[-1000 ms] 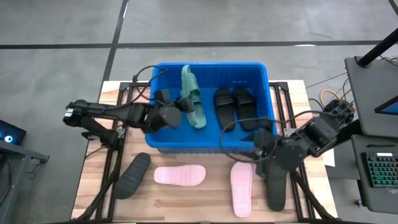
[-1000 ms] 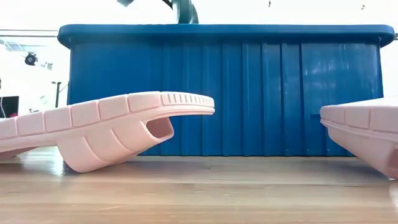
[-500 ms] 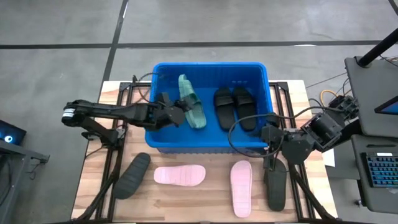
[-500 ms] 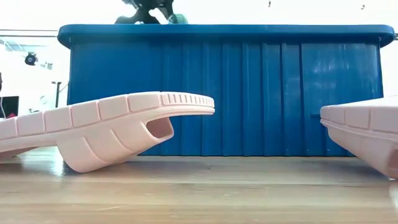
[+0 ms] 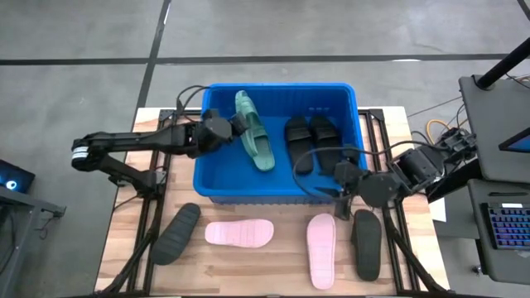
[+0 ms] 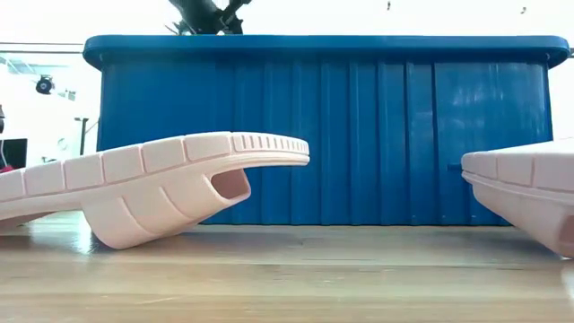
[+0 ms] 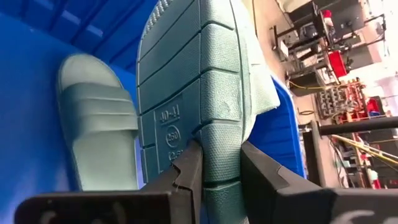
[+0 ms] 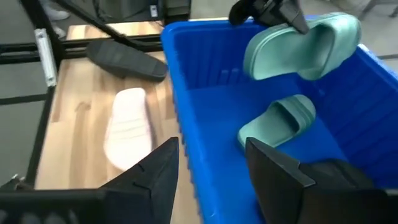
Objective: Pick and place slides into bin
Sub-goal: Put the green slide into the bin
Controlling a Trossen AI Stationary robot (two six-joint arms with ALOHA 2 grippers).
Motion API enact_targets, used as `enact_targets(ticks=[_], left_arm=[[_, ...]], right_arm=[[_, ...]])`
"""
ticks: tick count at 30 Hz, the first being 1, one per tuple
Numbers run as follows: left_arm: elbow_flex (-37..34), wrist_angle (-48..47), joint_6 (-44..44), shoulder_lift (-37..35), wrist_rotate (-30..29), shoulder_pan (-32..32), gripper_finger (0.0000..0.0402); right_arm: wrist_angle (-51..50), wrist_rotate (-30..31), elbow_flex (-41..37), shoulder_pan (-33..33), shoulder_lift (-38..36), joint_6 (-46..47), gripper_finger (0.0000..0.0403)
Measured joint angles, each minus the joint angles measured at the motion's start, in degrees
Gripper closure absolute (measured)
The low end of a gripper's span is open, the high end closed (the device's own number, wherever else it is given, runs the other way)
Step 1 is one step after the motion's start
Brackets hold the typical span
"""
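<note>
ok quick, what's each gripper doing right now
Left gripper: shut on a dark green rubber slide, held over the bright blue plastic bin.
Right gripper: open, holding nothing, at the bin's near edge.

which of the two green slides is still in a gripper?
The dark green rubber slide raised over the blue plastic bin, clamped sole-out in the left gripper. Its mate lies flat on the bin floor, untouched.

I am working in what is looking like a robotics lab or test workshop. My wooden table (image 5: 265,257) is sitting on a bare grey concrete floor (image 5: 83,50) marked with dark lines. A keyboard (image 5: 507,228) is lying at a desk beside me, and metal racks (image 7: 336,93) of cabled equipment (red parts among them) are standing beyond the bin (image 7: 37,74).
</note>
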Motion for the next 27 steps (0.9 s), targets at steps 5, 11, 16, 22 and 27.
enact_targets(ticks=[5,11,16,22,27], left_arm=[[-1.8,1.9,1.2,1.7,5.7,2.3,0.0344],[-1.8,1.9,1.2,2.8,6.4,2.9,0.0344],[-1.9,0.2,1.2,2.9,6.5,3.0,0.0344],[-4.1,0.1,-0.3,2.8,7.2,3.4,0.0344],[-8.1,4.5,-1.9,2.7,8.9,4.0,0.0344]], right_arm=[[0.2,-1.4,0.0,-2.5,-0.2,-1.4,0.0239],[0.1,-3.1,0.0,-5.0,-0.3,-4.5,0.0252],[0.1,-3.4,0.0,-8.7,-0.2,-7.5,0.0265],[0.2,-6.2,-0.1,-13.1,0.0,-10.1,0.0285],[2.6,-9.6,-1.6,-15.2,0.0,-11.7,0.0301]])
